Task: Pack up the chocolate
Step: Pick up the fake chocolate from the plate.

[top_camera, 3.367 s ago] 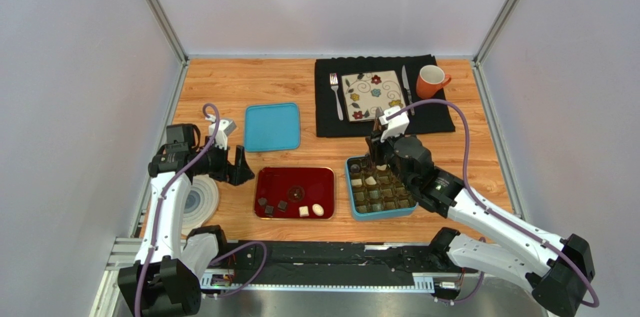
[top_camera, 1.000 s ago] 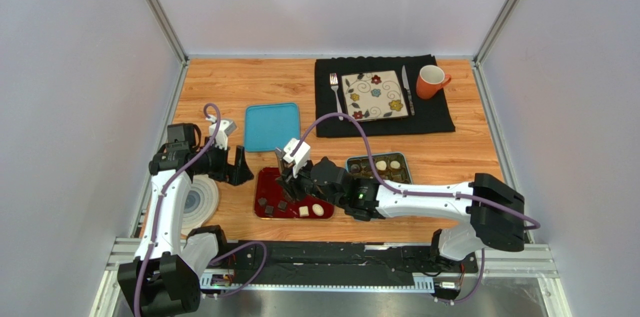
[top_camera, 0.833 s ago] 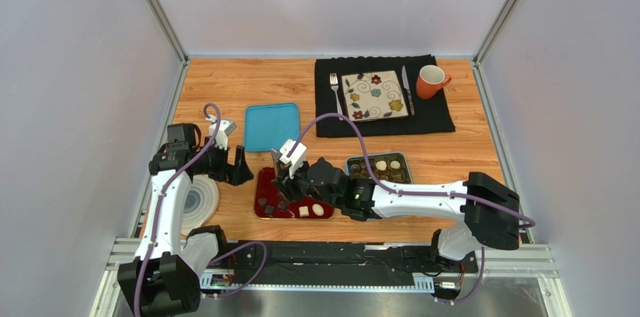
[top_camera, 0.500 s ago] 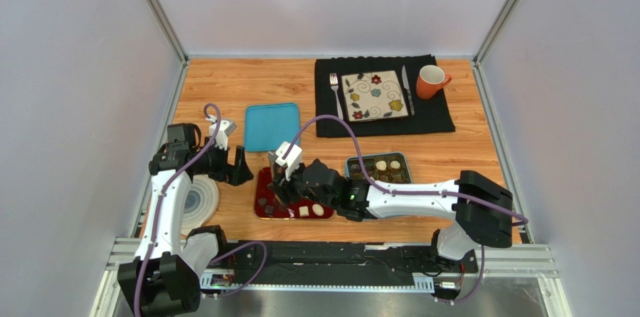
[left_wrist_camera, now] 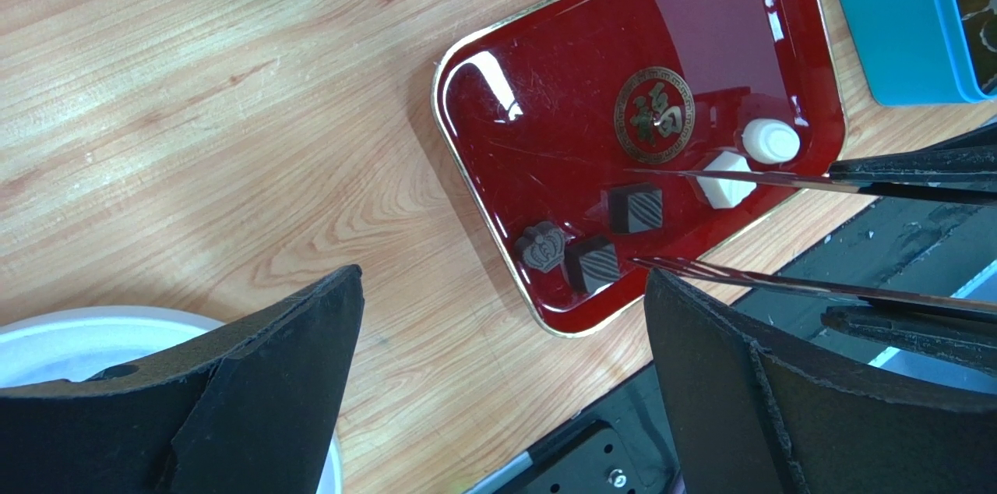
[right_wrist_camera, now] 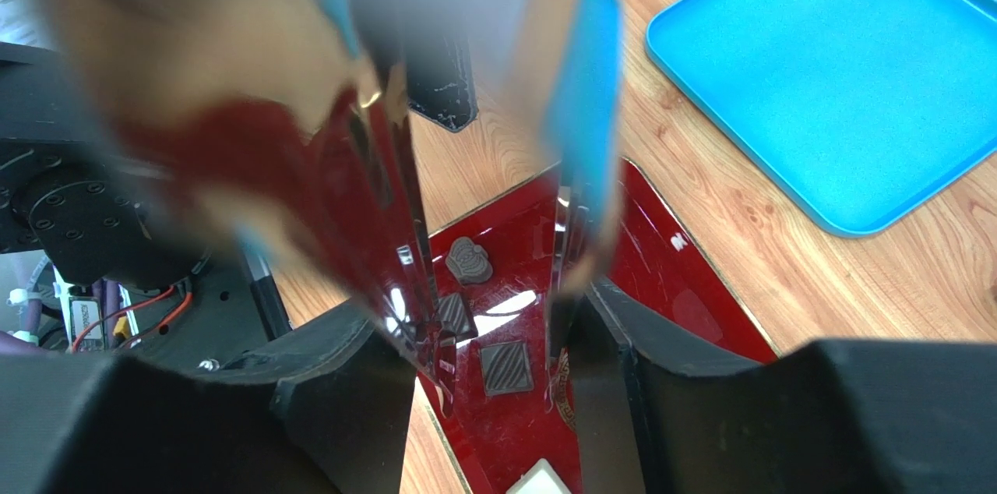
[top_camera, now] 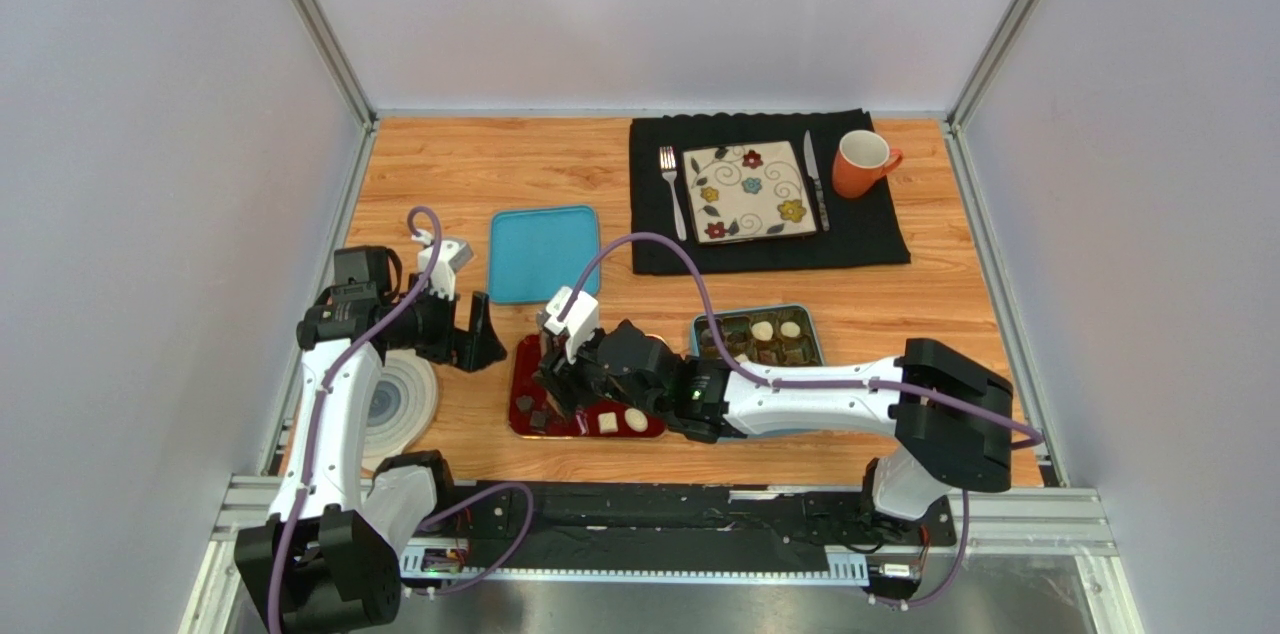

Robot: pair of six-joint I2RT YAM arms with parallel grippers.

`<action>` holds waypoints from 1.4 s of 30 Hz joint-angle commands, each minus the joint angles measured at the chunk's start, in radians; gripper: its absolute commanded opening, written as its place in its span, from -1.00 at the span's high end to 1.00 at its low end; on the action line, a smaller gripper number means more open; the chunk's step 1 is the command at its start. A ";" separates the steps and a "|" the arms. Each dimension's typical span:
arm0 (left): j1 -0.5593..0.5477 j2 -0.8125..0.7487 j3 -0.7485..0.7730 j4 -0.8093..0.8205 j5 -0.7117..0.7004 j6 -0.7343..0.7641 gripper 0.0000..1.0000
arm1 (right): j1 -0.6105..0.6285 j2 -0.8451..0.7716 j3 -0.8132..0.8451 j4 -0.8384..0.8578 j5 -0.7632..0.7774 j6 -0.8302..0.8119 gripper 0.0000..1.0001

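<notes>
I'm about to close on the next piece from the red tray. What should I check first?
1. The right gripper has its jaws apart, straddling the striped dark chocolate: ok.
2. Tips low enough to grip it: cannot tell.
3. The neighbouring dark square clear of the tips: not ok, it sits close beside one.
4. Free compartment in the blue box: cannot tell, the arm covers most of it.
5. The left gripper open, beside the red tray, out of the way: ok.
</notes>
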State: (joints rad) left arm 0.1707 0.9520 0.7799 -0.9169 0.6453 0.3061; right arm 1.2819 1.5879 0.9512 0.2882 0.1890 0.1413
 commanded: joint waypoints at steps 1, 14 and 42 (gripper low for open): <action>-0.002 -0.013 0.045 -0.008 -0.001 0.037 -0.97 | -0.001 0.004 0.046 0.060 0.021 0.003 0.01; -0.002 -0.019 0.050 -0.013 -0.013 0.050 -0.97 | -0.021 0.020 0.020 0.060 0.017 0.020 0.10; -0.002 -0.004 0.033 0.004 0.005 0.036 -0.97 | -0.384 -0.719 -0.156 -0.471 0.470 0.018 0.81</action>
State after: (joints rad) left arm 0.1707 0.9485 0.7940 -0.9241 0.6235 0.3393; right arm 0.9348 0.9401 0.8398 -0.0204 0.5007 0.1234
